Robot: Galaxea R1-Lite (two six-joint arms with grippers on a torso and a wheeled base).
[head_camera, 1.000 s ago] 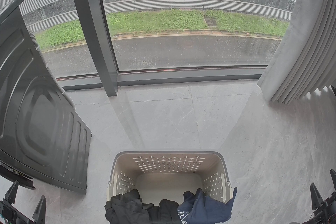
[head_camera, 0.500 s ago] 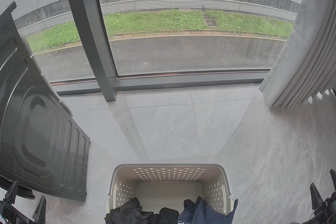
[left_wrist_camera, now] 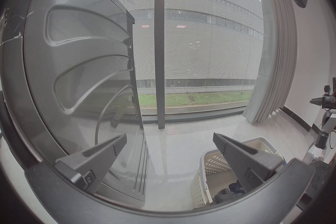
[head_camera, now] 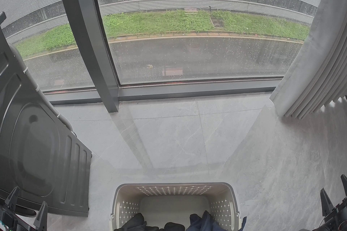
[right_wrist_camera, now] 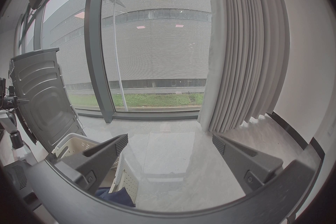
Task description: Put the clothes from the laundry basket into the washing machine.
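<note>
Peeking from the cream star-punched laundry basket (head_camera: 173, 190), dark clothes (head_camera: 200, 221); left tool (left_wrist_camera: 168, 136), right tool (right_wrist_camera: 169, 137) agape, empty.

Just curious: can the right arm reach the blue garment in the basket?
Probably yes: the open right gripper sits beside the open-topped basket, with nothing between it and the blue garment.

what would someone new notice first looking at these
The tall window fills the far side, green grass and a wet road beyond it. Nearer, a cream laundry basket with dark clothes in it sits on the floor at bottom centre, a dark grey ribbed panel standing to its left and a grey curtain hanging at the right.
</note>
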